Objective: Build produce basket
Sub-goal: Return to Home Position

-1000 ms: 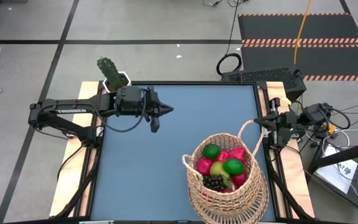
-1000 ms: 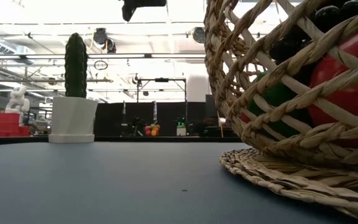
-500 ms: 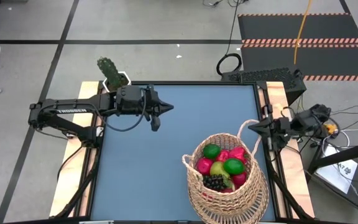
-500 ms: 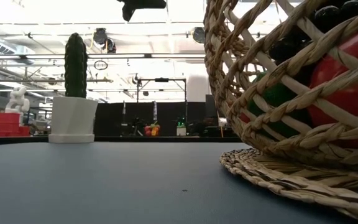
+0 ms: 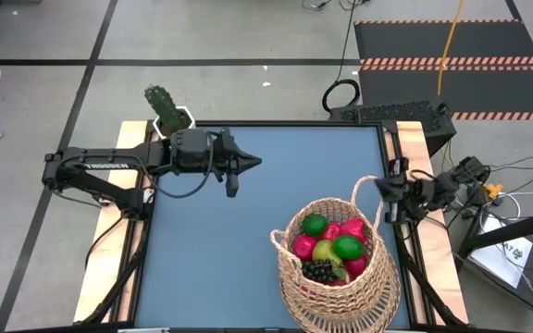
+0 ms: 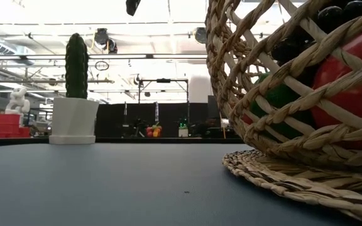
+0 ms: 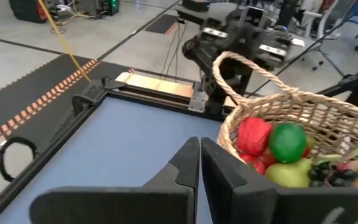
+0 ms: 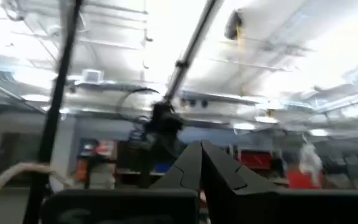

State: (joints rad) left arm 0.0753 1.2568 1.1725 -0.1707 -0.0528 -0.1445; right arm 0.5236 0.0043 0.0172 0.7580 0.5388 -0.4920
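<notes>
Overhead, the basket point(image 5: 336, 298) holds the produce point(image 5: 331, 248) on the right side of the table point(image 5: 211, 250). Left gripper point(image 5: 252, 165) hovers over the left half, right gripper point(image 5: 384, 190) beside the handle point(image 5: 365, 189); both pinched closed, holding nothing.

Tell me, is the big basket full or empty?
Full. The large round tan woven wicker basket holds green limes, red apples, a yellow-green pear and dark grapes, filling its opening.

Right gripper point(image 8: 200, 149), jaws together, against a bright ceiling point(image 8: 278, 37) with long beams point(image 8: 194, 37).
</notes>
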